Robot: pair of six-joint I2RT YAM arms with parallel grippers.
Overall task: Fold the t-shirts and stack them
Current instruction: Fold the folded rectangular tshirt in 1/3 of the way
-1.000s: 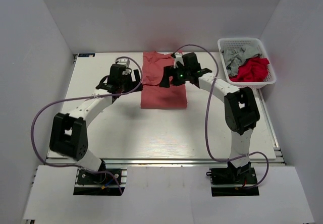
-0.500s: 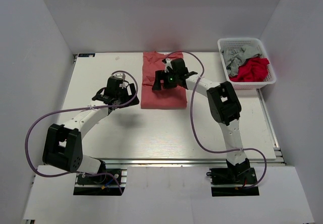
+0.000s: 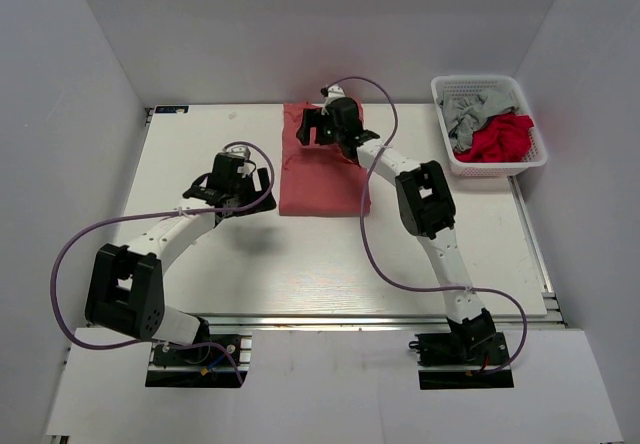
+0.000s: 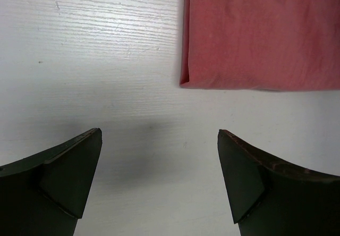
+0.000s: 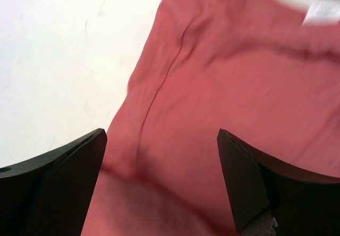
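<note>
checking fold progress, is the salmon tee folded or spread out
Folded: the salmon tee lies as a narrow rectangle, no sleeves showing; its near left corner looks doubled over.

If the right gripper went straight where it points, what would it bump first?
Most likely the salmon-red t-shirt: the right gripper, jaws open, points down at its cloth, with nothing between. How far above it sits is unclear.

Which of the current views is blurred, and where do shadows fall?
Right wrist: blurred, smearing creases of the folded salmon-red cloth t-shirt and its white label. Left wrist: sharp, the white wood-grain table crisp, a soft shadow under the open left end effector. Top external: evenly lit, sharp, only faint shadows.
</note>
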